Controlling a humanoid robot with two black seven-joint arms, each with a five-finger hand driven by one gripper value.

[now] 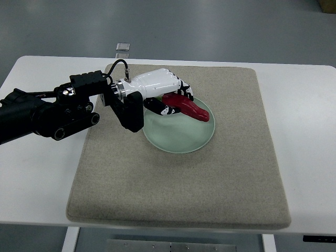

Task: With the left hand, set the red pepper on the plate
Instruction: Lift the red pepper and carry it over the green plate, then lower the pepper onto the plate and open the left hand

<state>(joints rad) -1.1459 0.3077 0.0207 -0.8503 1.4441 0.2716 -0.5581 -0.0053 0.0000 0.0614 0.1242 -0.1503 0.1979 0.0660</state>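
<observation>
A long red pepper (190, 108) lies across the upper part of a pale green plate (181, 137), its tip pointing right toward the rim. My left hand (170, 97), white with black joints, comes in from the left and hangs over the plate's upper left edge. Its fingers (159, 107) are curled around the pepper's stem end, so that end is hidden. Whether the pepper rests on the plate or is held just above it I cannot tell. The right hand does not show.
The plate sits on a beige mat (231, 178) that covers most of a white table (307, 131). A small clear object (123, 46) lies at the table's far edge. My black left forearm (47, 113) stretches over the table's left part.
</observation>
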